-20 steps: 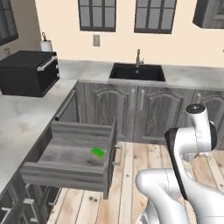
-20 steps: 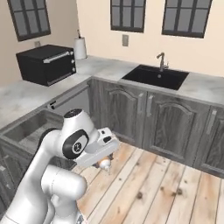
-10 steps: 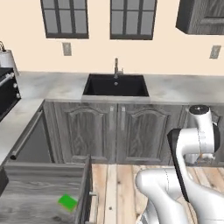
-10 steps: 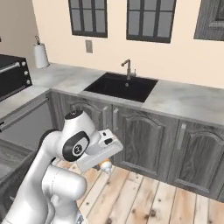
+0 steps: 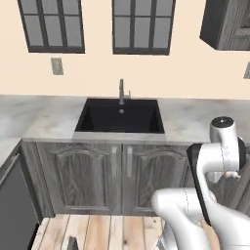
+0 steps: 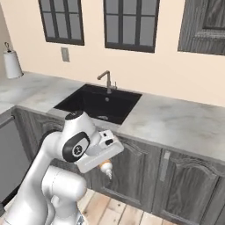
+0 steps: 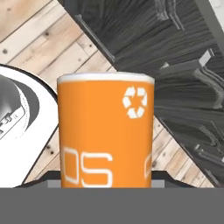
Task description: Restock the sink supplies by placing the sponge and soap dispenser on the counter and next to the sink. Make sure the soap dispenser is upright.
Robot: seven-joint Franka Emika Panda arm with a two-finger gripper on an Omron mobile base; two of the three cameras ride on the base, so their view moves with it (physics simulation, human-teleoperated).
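My gripper [image 6: 106, 168] is shut on the soap dispenser [image 7: 106, 131], an orange bottle with white lettering that stands large in the hand view. In the right base view the soap dispenser [image 6: 105, 166] hangs low in front of the cabinet doors, its white tip pointing down at the floor. The black sink [image 5: 121, 117] with its slim faucet [image 5: 122, 92] lies straight ahead in the marbled counter [image 5: 39, 119]. The right base view shows the sink [image 6: 99, 103] just behind the arm, with bare counter [image 6: 176, 123] to its right. The sponge is out of view.
Dark grey cabinet doors [image 5: 122, 171] run under the sink, above a wooden floor [image 5: 97, 234]. A paper towel roll [image 6: 12, 63] stands at the far left of the counter. A wall cabinet [image 5: 229, 24] hangs at the upper right.
The whole scene has shifted as the base drove: the open drawer with the green sponge has left the views and the sink now sits ahead. The arm's pose and grip are unchanged.
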